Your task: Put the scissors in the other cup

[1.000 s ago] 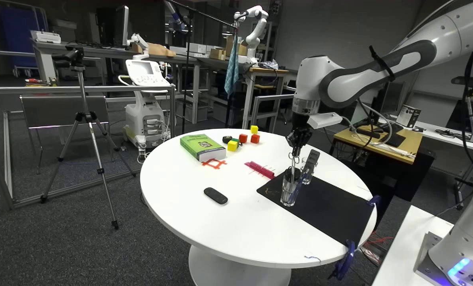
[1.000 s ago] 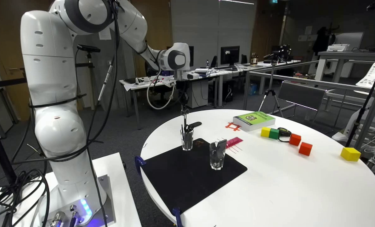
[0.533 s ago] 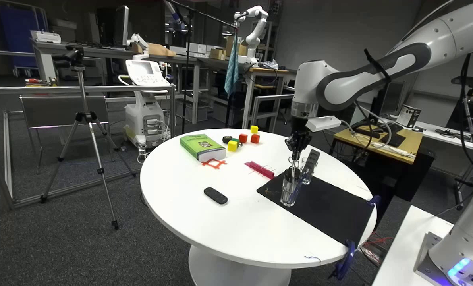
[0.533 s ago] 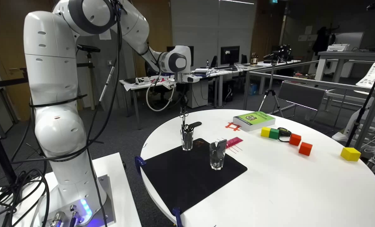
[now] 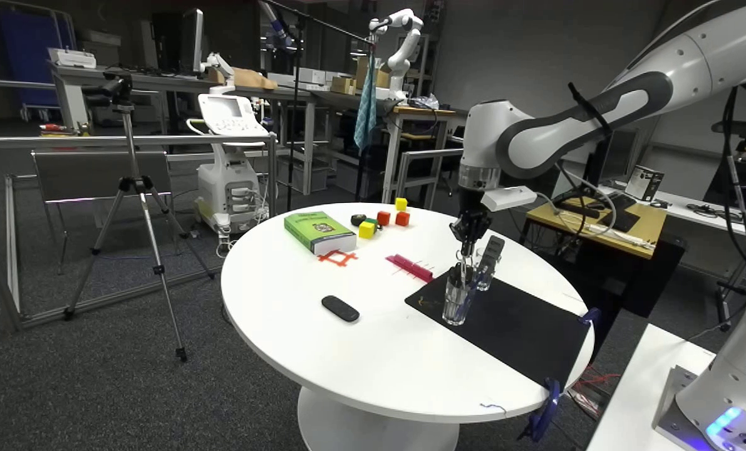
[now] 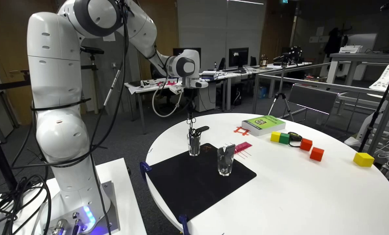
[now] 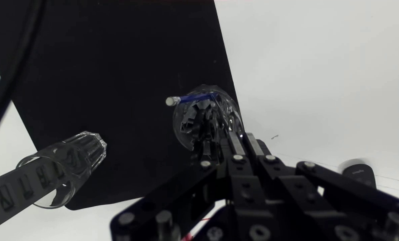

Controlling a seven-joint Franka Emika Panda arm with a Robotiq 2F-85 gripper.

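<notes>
The scissors [image 5: 464, 259] hang nearly upright below my gripper [image 5: 467, 248], which is shut on their ring handles. Their blades reach down into a clear cup [image 5: 454, 308] standing on the black mat; its contents partly hide the tips. That cup also holds a blue pencil [image 7: 194, 97] and black-handled items [image 6: 197, 132]. In the wrist view the fingers stand close together beside this cup's rim, with metal loops of the scissors [image 7: 230, 123] just beyond the fingertips. A second clear cup [image 6: 225, 163] stands apart on the mat with a grey flat remote-like thing [image 7: 25, 187] leaning in it.
The black mat [image 6: 201, 186] is clamped at the table edge by blue clamps [image 5: 545, 410]. On the white table lie a black oval object [image 5: 340, 308], a green book [image 5: 319, 232], a magenta strip [image 5: 410, 267] and several coloured cubes, among them a red one [image 6: 316, 154].
My gripper has moved down with the scissors, and their rings now sit lower, nearer the cup's rim. Both cups and the things on the table have stayed put.
</notes>
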